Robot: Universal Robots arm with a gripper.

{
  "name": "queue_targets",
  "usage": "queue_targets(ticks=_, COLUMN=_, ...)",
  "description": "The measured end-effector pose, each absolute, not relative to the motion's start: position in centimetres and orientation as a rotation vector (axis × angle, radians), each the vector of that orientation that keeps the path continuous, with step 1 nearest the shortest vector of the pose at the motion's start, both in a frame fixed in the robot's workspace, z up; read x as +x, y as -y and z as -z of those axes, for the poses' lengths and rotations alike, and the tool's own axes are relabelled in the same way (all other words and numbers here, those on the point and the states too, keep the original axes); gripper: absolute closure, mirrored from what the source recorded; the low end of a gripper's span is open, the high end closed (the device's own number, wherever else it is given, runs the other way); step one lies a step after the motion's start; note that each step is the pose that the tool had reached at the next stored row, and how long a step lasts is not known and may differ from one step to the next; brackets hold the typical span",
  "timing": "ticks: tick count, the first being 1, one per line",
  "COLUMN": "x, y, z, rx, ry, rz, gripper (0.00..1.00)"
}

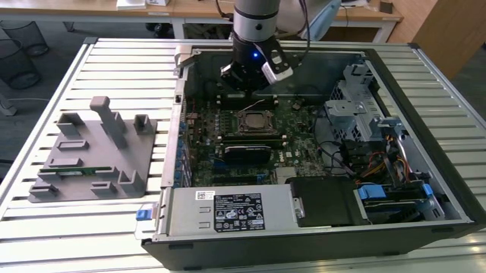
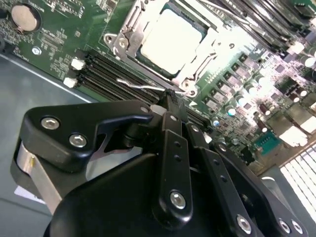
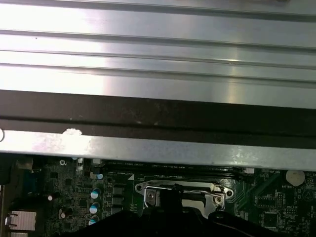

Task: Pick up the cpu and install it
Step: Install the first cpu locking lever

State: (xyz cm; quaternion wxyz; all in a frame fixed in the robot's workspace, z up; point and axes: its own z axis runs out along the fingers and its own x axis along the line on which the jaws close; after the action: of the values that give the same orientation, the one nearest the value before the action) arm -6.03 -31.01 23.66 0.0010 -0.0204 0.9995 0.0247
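The cpu (image 2: 170, 37), a square chip with a pale silver top, lies flat in the motherboard socket (image 1: 253, 121) inside the open computer case, framed by the metal load plate. My gripper (image 2: 170, 102) hovers just beside the socket, fingertips together, close to the thin wire socket lever (image 2: 140, 85); whether they touch it I cannot tell. In the exterior view my gripper (image 1: 247, 86) hangs over the board just behind the socket. The first wrist view shows the socket's metal frame (image 3: 148, 190), partly covered by the gripper body.
Memory slots (image 2: 108, 71) run beside the socket. A grey fixture (image 1: 91, 153) with a green memory stick (image 1: 76, 170) lies at the exterior view's left. The power supply (image 1: 227, 210), drive cage (image 1: 357, 108) and case walls (image 1: 179, 114) hem in the board.
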Motion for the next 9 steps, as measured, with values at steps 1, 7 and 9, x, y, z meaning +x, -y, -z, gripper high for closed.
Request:
queue_targets(ticks=1, x=-5.98, y=31.0, z=-23.61, rx=-0.064, ry=-3.138, rz=-0.077, gripper=0.89)
queue_targets(ticks=7, x=-5.55, y=30.84, z=-23.31, rx=-0.08, ry=-3.138, rz=-0.075, gripper=0.89)
queue_targets(ticks=9, x=-5.32, y=30.8, z=-23.18, rx=-0.085, ry=-3.138, rz=-0.075, gripper=0.89)
